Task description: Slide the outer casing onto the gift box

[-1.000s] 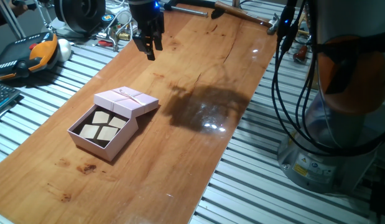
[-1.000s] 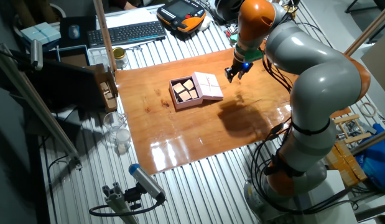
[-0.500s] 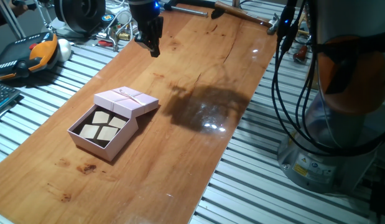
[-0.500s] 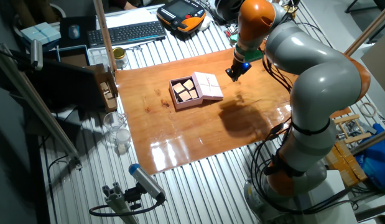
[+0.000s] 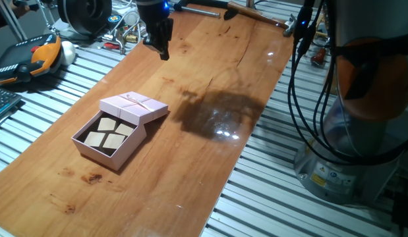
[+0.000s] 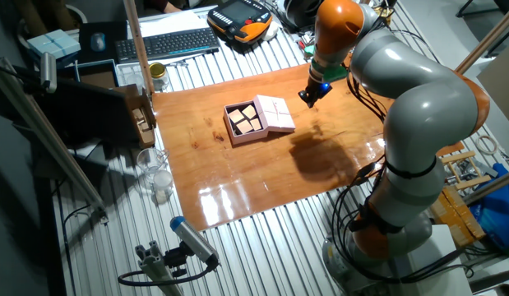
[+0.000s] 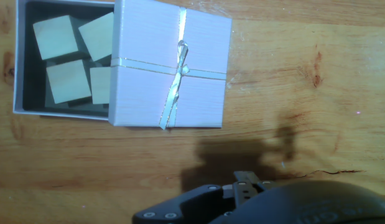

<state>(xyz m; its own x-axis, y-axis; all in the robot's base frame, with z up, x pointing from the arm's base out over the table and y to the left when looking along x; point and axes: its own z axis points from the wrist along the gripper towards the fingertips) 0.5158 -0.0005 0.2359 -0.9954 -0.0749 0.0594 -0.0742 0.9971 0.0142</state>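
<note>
— Lid (image 5: 134, 107) first: where does it lie?

— Partway over the box (image 5: 110, 142), covering the end nearer the end effector (image 5: 160, 48) and sticking out past the box's rim on that side. In the hand view the lid (image 7: 171, 65) hides the right part of the box (image 7: 63, 59); the left part is uncovered.

— What shows inside the box?

— A dark interior with four tan squares (image 7: 55, 37). Two are fully in sight; the other two run under the lid's edge.

— And the ribbon?

— A thin pale ribbon (image 7: 177, 79) crosses the lid both ways, with a small bow near the middle.

— Where is the end effector?

— Up in the air, above the wooden surface (image 5: 210, 85) and well apart from the lid and box. From the other fixed view it (image 6: 312, 93) hangs just off the lid (image 6: 277, 113), on the side away from the box (image 6: 244, 122). It holds nothing.

— Are its fingers apart or together?

— In the fixed views they look drawn close together, reading as one dark tip. The hand view shows the fingers at the bottom edge, their tips together, so it settles the matter.

— Anything else nearby?

— A dark shadow (image 5: 213, 112) falls on the surface beside the lid, with a bright glare spot in it. An orange and black handheld controller (image 5: 33, 58) sits on the ribbed metal table (image 5: 269, 191) beyond the surface's edge.
</note>
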